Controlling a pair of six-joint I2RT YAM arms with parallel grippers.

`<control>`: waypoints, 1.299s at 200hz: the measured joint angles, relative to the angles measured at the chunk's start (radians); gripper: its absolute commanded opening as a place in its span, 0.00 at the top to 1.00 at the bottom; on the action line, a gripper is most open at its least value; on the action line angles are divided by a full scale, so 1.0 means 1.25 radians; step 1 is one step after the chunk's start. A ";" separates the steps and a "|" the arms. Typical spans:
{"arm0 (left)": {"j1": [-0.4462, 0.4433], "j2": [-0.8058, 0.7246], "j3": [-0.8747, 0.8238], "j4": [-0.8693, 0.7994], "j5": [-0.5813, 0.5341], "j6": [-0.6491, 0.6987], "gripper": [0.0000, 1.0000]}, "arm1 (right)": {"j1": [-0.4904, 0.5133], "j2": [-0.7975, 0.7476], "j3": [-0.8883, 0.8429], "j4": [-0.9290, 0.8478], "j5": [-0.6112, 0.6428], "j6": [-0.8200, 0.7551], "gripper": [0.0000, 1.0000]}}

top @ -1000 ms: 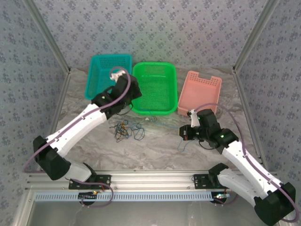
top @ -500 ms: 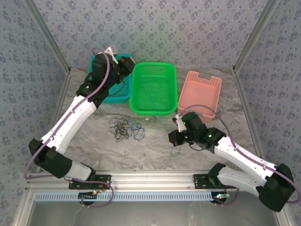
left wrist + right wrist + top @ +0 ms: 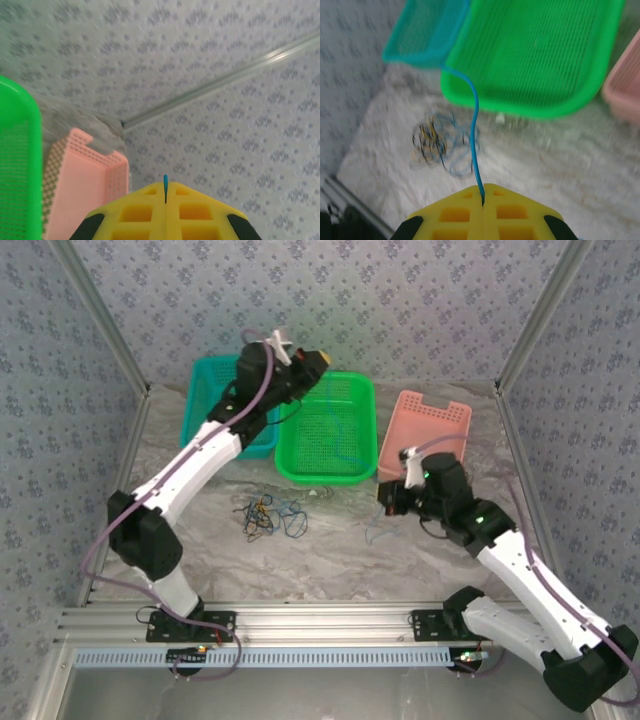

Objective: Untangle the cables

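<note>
- Left gripper (image 3: 312, 360): raised over the middle of the green basket's back edge, jaws fully closed; the wrist view shows only a short tip of the blue cable (image 3: 165, 183) projecting from the seam between the yellow fingers
- Right gripper (image 3: 391, 502): raised well above the tabletop (image 3: 330, 565), just in front of the pink basket (image 3: 425, 400) at its front left corner, jaws fully closed on the same blue cable (image 3: 475, 120); from the finger seam the cable runs away toward the meeting rims of the green basket and the teal basket (image 3: 420, 55)
- Remaining cables (image 3: 268, 518): a loose knot on the tabletop in front of the green basket's front left corner, well apart from both grippers; in the right wrist view the blue cable passes just beside the knot (image 3: 437, 142), and blur prevents confirming that it is fully free of it
- Risk, slip: the left pinch sits very near the cable end; further separation of the arms would raise tension and could pull the end out
- Risk, snag: the span crosses the green basket; lowering either end could catch it on the rim or mesh
- Risk, drag: if a loop is caught in the knot, pulling would tighten the knot or tow it across the tabletop
- Risk, re-tangle: releasing above the knot would drop the cable back onto it
</note>
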 measured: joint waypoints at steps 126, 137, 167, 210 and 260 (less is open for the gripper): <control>-0.080 0.817 1.033 -0.002 0.053 -0.089 0.96 | -0.436 0.347 0.242 0.066 -0.194 -0.026 1.00; -0.087 0.842 1.031 -0.004 0.054 -0.088 0.92 | -0.452 0.373 0.225 0.088 -0.198 -0.026 1.00; -0.110 0.876 0.959 -0.012 0.057 -0.067 0.82 | -0.477 0.463 0.179 0.139 -0.201 -0.026 1.00; -0.128 0.886 0.927 -0.052 0.081 -0.039 0.30 | -0.482 0.557 0.168 0.157 -0.197 -0.017 1.00; -0.138 0.865 0.934 -0.235 0.036 0.082 0.03 | -0.482 0.602 0.180 0.139 -0.165 -0.002 1.00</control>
